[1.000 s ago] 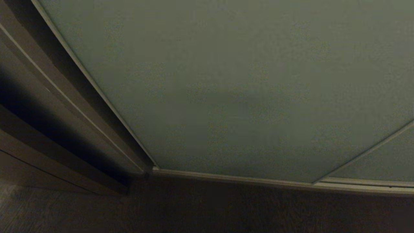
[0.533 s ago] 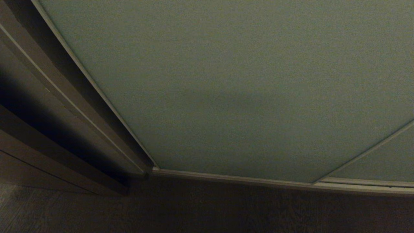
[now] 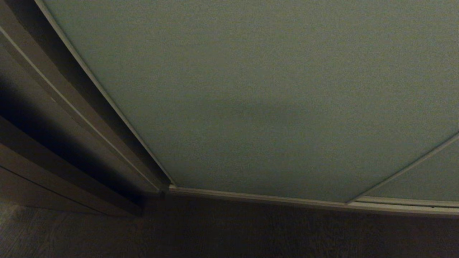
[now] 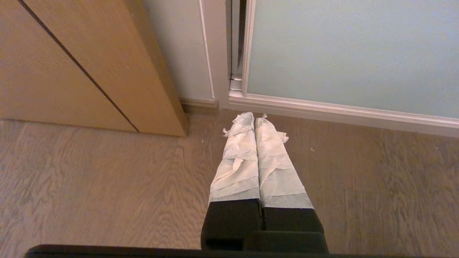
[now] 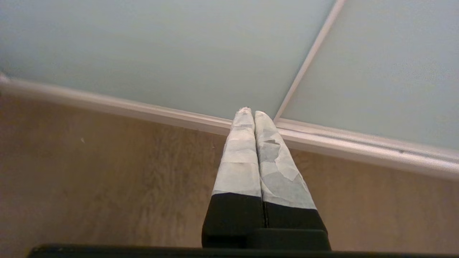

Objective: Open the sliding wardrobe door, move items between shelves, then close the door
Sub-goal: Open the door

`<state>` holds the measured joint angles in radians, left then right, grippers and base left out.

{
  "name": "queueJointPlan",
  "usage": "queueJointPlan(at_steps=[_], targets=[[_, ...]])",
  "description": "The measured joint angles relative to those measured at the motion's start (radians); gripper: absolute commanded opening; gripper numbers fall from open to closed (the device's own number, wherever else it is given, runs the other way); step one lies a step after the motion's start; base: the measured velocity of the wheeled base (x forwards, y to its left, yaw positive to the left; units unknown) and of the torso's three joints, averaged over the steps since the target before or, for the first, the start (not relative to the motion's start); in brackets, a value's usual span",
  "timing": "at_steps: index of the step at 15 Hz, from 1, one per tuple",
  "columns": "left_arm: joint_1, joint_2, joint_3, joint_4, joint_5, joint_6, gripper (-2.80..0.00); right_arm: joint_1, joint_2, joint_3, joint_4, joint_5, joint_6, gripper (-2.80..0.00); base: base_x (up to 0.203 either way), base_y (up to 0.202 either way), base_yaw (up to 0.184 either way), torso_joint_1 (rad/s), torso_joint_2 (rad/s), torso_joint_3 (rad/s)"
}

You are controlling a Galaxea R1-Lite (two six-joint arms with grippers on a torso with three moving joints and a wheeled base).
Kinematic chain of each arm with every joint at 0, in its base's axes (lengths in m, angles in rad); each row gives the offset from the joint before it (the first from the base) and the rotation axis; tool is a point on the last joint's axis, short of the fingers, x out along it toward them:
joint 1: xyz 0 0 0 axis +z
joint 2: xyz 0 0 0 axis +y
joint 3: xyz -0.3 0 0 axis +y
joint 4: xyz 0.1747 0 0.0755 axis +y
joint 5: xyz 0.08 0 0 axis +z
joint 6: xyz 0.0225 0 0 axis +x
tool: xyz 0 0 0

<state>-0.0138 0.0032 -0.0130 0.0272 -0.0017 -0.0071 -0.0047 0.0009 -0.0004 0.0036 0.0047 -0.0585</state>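
Pale grey-green sliding wardrobe door (image 3: pixel 272 100) fills upper frame, closed; both taped fingers (image 4: pixel 255 143) (image 5: pixel 251 143) pressed together, empty, above wood floor (image 4: pixel 89 186).

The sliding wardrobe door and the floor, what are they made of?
The sliding wardrobe door looks like frosted glass or matte painted board: flat, pale grey-green, no shine, in a thin pale metallic-looking frame. The floor looks like wood or wood-look laminate: wavy grain lines show.
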Motion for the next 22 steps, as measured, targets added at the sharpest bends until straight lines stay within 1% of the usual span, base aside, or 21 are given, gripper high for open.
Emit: queueJointPlan(at_steps=[2,3,18,20,22], targets=[[0.000,0.000,0.000,0.000,0.000,0.000,-2.80,0.000,-0.002,0.000,0.000,-0.002,0.045,-2.80,0.000,0.000,0.000,0.000,0.00,0.000],[0.000,0.000,0.000,0.000,0.000,0.000,-2.80,0.000,-0.003,0.000,0.000,-0.003,0.054,-2.80,0.000,0.000,0.000,0.000,0.00,0.000],[0.000,0.000,0.000,0.000,0.000,0.000,-2.80,0.000,-0.003,0.000,0.001,-0.002,0.055,-2.80,0.000,0.000,0.000,0.000,0.00,0.000],[0.000,0.000,-0.001,0.003,0.004,0.009,-2.80,0.000,-0.003,0.000,0.001,-0.002,0.056,-2.80,0.000,0.000,0.000,0.000,0.00,0.000],[0.000,0.000,-0.030,0.008,0.003,0.037,-2.80,0.000,-0.003,0.000,0.001,-0.002,0.056,-2.80,0.000,0.000,0.000,0.000,0.00,0.000]])
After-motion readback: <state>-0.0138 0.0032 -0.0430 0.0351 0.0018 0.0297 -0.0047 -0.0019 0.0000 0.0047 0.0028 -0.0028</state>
